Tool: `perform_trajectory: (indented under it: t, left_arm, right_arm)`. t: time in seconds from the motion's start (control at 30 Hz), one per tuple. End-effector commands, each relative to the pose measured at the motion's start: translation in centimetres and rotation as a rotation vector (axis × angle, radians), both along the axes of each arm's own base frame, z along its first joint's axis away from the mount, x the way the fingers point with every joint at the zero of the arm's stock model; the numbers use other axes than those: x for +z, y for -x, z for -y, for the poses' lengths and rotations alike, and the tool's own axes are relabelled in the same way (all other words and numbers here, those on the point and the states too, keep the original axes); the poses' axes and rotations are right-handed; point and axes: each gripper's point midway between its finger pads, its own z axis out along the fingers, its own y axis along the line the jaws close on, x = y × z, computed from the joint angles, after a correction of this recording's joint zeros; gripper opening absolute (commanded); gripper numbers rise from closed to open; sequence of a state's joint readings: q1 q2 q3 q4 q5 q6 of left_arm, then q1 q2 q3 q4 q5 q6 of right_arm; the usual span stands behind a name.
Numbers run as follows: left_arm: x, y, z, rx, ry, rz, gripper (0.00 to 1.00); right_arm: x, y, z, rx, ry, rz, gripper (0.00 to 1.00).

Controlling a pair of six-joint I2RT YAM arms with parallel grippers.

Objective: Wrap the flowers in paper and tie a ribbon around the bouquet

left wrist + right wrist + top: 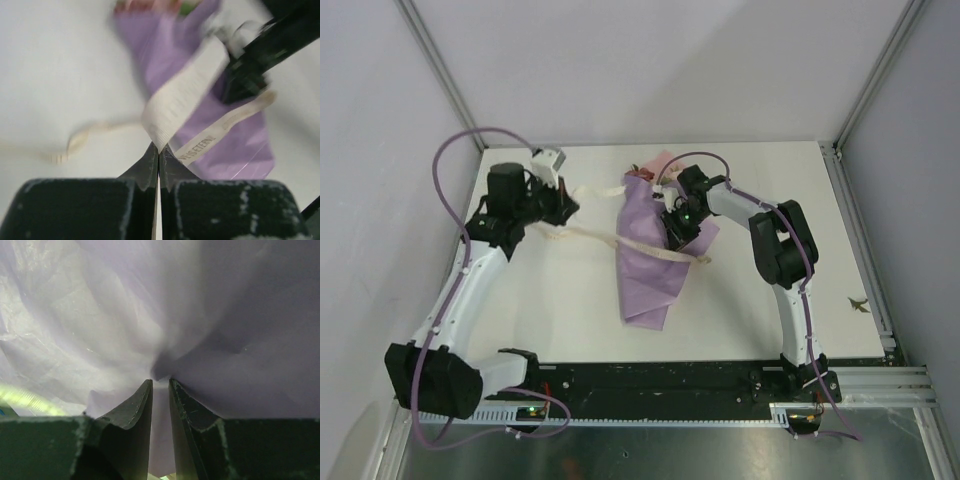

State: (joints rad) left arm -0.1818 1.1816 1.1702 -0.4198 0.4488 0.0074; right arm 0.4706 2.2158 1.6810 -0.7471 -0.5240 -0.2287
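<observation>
Flowers (645,172), pink and dark red artificial rose heads, peek from the far mouth of the only holder we see, a lilac-purple paper cone bouquet (645,275) lying on the white bench (570,320). It sits between our two arms, its surface creased and crumpled. Our right end effector (160,385) rests on the cone with narrowly parted fingers. Our left end effector (159,150) is pressed together on the long cream fabric ribbon (185,95), which runs ahead of it across the cone's waist.

Ribbon (202,144) – printed caps, only partly legible: "…US ETERNE", on the strip running twd 2 o'clock – rest too blurred.
</observation>
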Motion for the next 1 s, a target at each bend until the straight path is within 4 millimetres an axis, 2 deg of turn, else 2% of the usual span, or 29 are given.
perform_trajectory:
  t: [0.0,0.03,0.17,0.3,0.4,0.43,0.5,0.6,0.67,0.7,0.73,0.77,0.83,0.87,0.9,0.97]
  left_arm:
    - [-7.9,0.5,-6.2,0.261,-0.086,-0.217,0.0]
    - [-9.5,0.9,-7.3,0.302,-0.085,-0.267,0.0]
    - [-13.5,2.8,-11.2,0.413,-0.09,-0.401,0.0]
    - [-16.6,5.6,-13.9,0.424,-0.206,-0.502,0.0]
    - [-17.7,6.8,-15.9,0.448,-0.316,-0.558,0.01]
    - [-18.1,7.2,-16.6,0.462,-0.34,-0.591,0.04]
    - [-18.6,7.7,-17.9,0.504,-0.373,-0.654,0.17]
    - [-18.8,7.3,-18.8,0.5,-0.348,-0.702,0.46]
    - [-17.3,5.3,-18.7,0.485,-0.255,-0.67,0.63]
    - [-15.9,3.6,-18.8,0.489,-0.198,-0.64,0.73]
    - [-15.2,2.2,-19.0,0.491,-0.145,-0.631,0.79]
    - [-13.6,0.2,-19.5,0.499,-0.111,-0.59,0.82]
    - [-12.2,-3.4,-20.9,0.541,-0.074,-0.561,0.85]
    - [-12.3,-5.1,-21.4,0.558,-0.044,-0.572,0.85]
    - [-11.3,-7.1,-22.2,0.598,-0.007,-0.555,0.85]
    - [-10.7,-10.5,-23.6,0.659,0.046,-0.547,0.84]
  right_arm:
    - [-0.8,1.2,1.8,0.081,0.115,0.016,0.25]
    - [-0.8,1.3,2.0,0.095,0.127,0.025,0.24]
    - [-1.0,1.7,2.3,0.125,0.157,0.019,0.24]
    - [-0.7,2.3,2.0,0.133,0.146,-0.021,0.24]
    - [-0.4,3.4,1.4,0.149,0.128,-0.058,0.24]
    - [-0.3,3.6,1.3,0.154,0.122,-0.066,0.24]
    - [0.0,4.1,0.9,0.151,0.104,-0.089,0.24]
    - [0.3,4.7,0.3,0.155,0.069,-0.115,0.24]
    - [0.4,5.0,0.0,0.154,0.052,-0.13,0.24]
    - [0.6,5.1,-0.1,0.156,0.043,-0.136,0.24]
    - [0.7,5.2,-0.2,0.157,0.036,-0.141,0.24]
    - [0.7,5.3,-0.3,0.158,0.032,-0.145,0.24]
    - [1.1,5.4,-0.4,0.15,0.024,-0.155,0.24]
    - [1.3,5.5,-0.5,0.151,0.018,-0.156,0.24]
    - [1.3,5.6,-0.4,0.157,0.022,-0.153,0.24]
    - [1.0,5.6,-0.1,0.167,0.037,-0.145,0.24]
